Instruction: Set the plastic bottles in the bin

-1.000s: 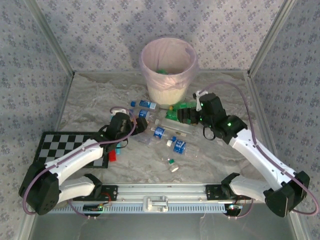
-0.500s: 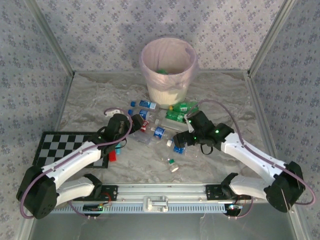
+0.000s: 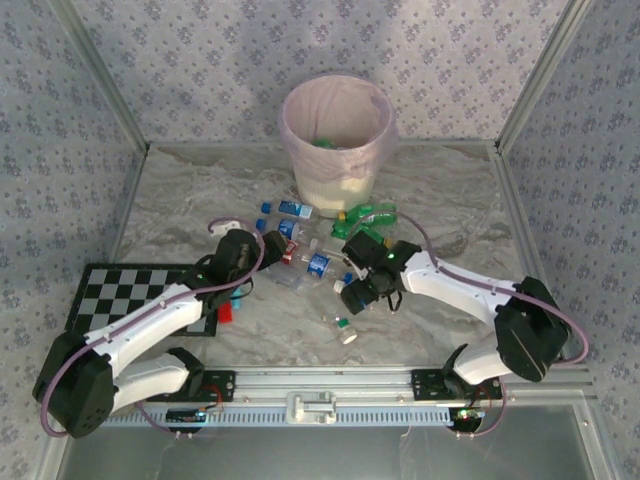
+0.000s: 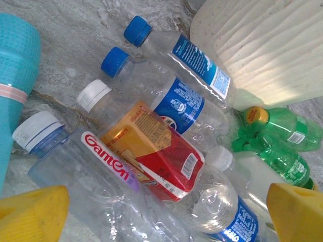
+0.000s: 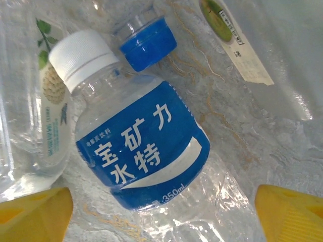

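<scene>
Right pincer (image 5: 161, 214): my fingers spread wide, one on each side of white-capped bottle (image 5: 144, 151) with blue label, both clear of its sides. Bottle lies flat on marbled table (image 3: 180, 190), well in front of bin (image 3: 330, 188). Left pincer (image 4: 166, 212): also wide, holding nothing, poised over red-labelled bottle (image 4: 151, 151) in heap of clear bottles in front of bin, toward its left. Green bottles (image 3: 368, 215) lie just at bin's foot. Green object (image 3: 322, 143) sits inside bin.
</scene>
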